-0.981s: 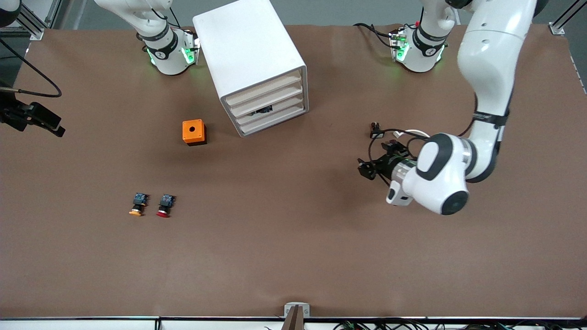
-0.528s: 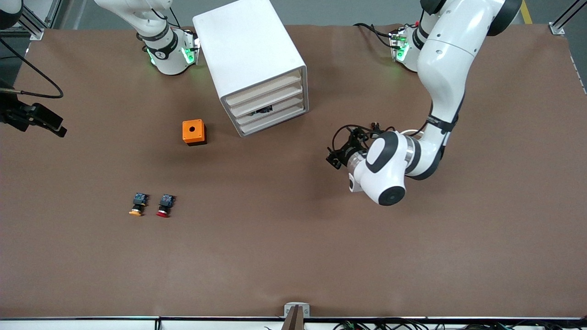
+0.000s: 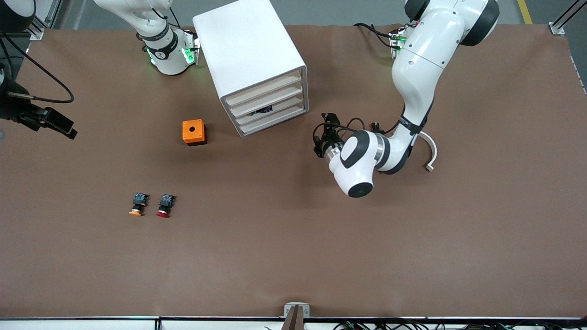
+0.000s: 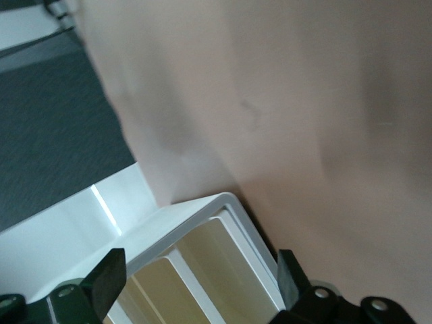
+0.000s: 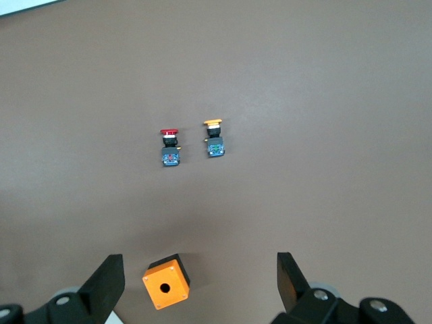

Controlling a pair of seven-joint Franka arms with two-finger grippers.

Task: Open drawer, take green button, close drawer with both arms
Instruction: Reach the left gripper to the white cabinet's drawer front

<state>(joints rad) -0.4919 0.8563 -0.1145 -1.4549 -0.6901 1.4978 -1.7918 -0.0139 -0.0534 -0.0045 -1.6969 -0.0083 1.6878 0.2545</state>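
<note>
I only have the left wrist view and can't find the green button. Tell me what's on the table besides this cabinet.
Observer: An orange-capped button and a red-capped button lie side by side, nearer the front camera than the cabinet, toward the right arm's end.
Operator: Find the green one.
Observer: None in the open; something dark shows through the third drawer down, all fronts shut.
Operator: My left gripper faces the cabinet, jaws open. Report the right one.
Observer: The right gripper waits over the right arm's end of the table, jaws open.
</note>
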